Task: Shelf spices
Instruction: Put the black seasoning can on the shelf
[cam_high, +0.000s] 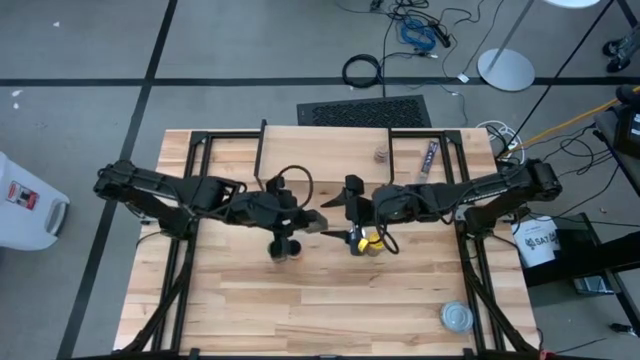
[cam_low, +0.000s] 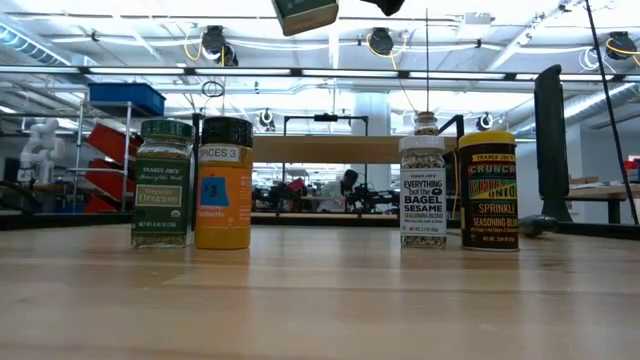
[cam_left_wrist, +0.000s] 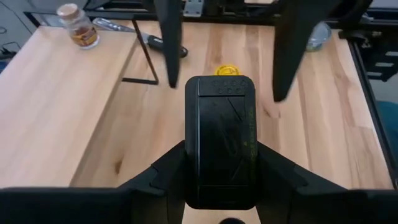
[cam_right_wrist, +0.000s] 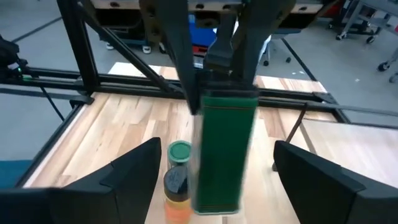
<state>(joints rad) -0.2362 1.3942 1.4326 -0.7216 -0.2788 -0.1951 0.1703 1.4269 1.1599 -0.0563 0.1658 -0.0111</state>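
My left gripper (cam_high: 300, 218) is shut on a dark square tin (cam_high: 313, 221), held high over the table's middle. In the right wrist view the tin (cam_right_wrist: 227, 152) shows a green face. My right gripper (cam_high: 342, 210) faces it, open, its fingers wide on either side of the tin's free end without touching. Below stand a green-lidded jar (cam_low: 162, 183), an orange jar (cam_low: 223, 183), a white-labelled jar (cam_low: 422, 180) and a yellow-lidded jar (cam_low: 489, 190), all upright on the table. A small brownish jar (cam_left_wrist: 78, 25) stands on the shelf (cam_low: 330, 149) at the far side. My left gripper pinches the tin's two long sides (cam_left_wrist: 188, 155) between its two fingers (cam_left_wrist: 158, 177), at the end nearest the wrist. The fingers lie along the tin, coming from the table's left and slanting down. The tin juts out past them toward my right gripper, lifted clear above the jars.
A flat round silver tin (cam_high: 457, 317) lies near the table's front right corner. A long thin dark knife-like tool lies on the table to the right of the shelf. Black frame rails (cam_high: 185, 200) run along both sides of the table.
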